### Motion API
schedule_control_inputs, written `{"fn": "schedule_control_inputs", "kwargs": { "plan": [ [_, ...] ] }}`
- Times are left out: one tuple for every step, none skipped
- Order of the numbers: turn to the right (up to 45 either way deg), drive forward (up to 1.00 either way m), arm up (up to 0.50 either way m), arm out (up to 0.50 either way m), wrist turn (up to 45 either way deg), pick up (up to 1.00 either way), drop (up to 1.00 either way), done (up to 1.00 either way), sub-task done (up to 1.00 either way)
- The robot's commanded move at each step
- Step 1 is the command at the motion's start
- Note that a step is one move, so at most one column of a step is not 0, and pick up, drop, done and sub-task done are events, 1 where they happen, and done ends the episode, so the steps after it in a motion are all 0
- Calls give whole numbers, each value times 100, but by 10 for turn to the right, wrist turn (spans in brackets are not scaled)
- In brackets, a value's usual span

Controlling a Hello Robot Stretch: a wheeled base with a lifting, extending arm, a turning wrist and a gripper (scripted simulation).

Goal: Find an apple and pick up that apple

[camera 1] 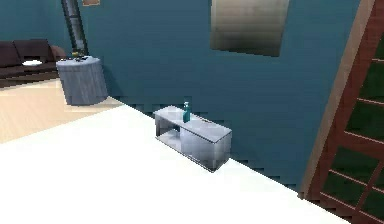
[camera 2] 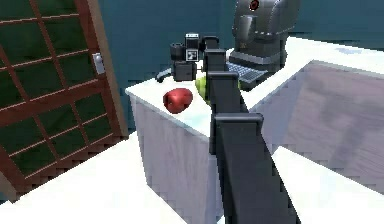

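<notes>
**Arm side view**

- The arm (camera 2: 240, 150) rises from the bottom edge and reaches over a white counter (camera 2: 160, 135).
- The gripper (camera 2: 178, 68) stands at the arm's far end, above the counter's back part. Two white markers (camera 2: 193, 42) sit on it.
- Gripper state: cannot be told. Things lie on the counter at and behind the far end, so it cannot be told whether the gripper holds anything.
- The apple (camera 2: 178, 98) is red and round. It lies on the counter near the front corner, just left of the arm and below the gripper in the picture. Whether the gripper touches it cannot be told.
- A yellow-green round thing (camera 2: 202, 86) lies just right of the apple, partly hidden by the arm.
- A grey coffee machine (camera 2: 260, 35) stands farther back on the counter, right of the gripper.
- A brown door (camera 2: 50, 90) with green panes takes up the left part, with a teal wall (camera 2: 140, 40) between it and the counter.

**Forward view**

- A low grey table (camera 1: 195, 140) stands against the teal wall, and a small teal bottle (camera 1: 186, 113) stands upright on its top.
- A grey tub (camera 1: 80, 80) stands at the left, near the wall, with a dark stem (camera 1: 72, 25) rising from it.
- A dark sofa (camera 1: 25, 55) is at the far left — a small pale thing lies on its seat.
- A framed picture (camera 1: 250, 25) hangs on the wall above the table.
</notes>
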Motion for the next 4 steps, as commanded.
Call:
{"fn": "schedule_control_inputs", "kwargs": {
  "plan": [
    [0,0,-10,0,0,0,0,0,0],
    [0,0,0,0,0,100,0,0,0],
    [0,0,10,0,0,0,0,0,0],
    [0,0,0,0,0,0,0,100,0]
  ]
}}
